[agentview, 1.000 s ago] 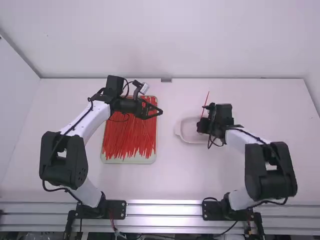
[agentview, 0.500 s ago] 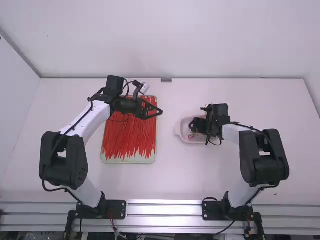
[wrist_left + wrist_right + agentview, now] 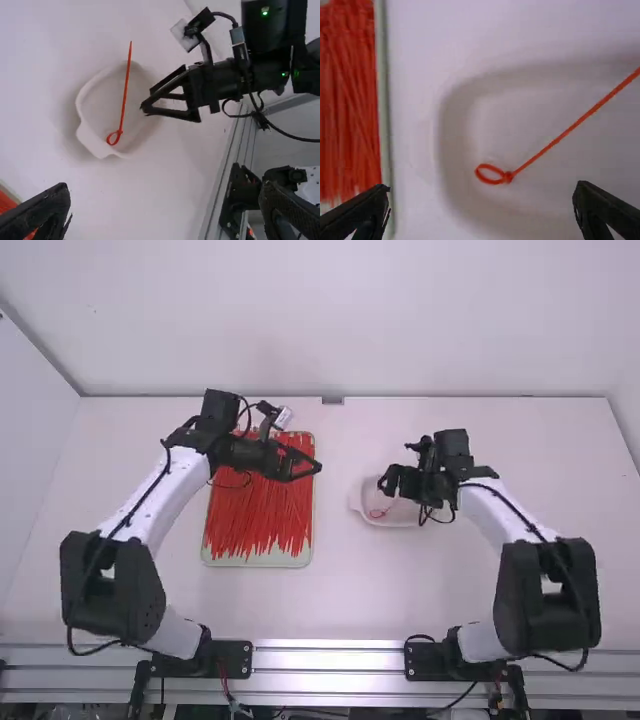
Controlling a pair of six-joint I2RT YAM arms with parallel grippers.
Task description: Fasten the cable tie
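While your right gripper (image 3: 385, 483) hangs wide open and empty, the looped cable tie (image 3: 545, 145) lies in the dish (image 3: 362, 502) directly beneath it, tail running aslant; your open left gripper (image 3: 308, 466) is farther off

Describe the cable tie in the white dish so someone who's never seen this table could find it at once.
On the white table, right of the heap of red cable ties, sits a shallow white dish. A single red cable tie lies in it; unlike the straight loose ones, its end is closed into a small loop.
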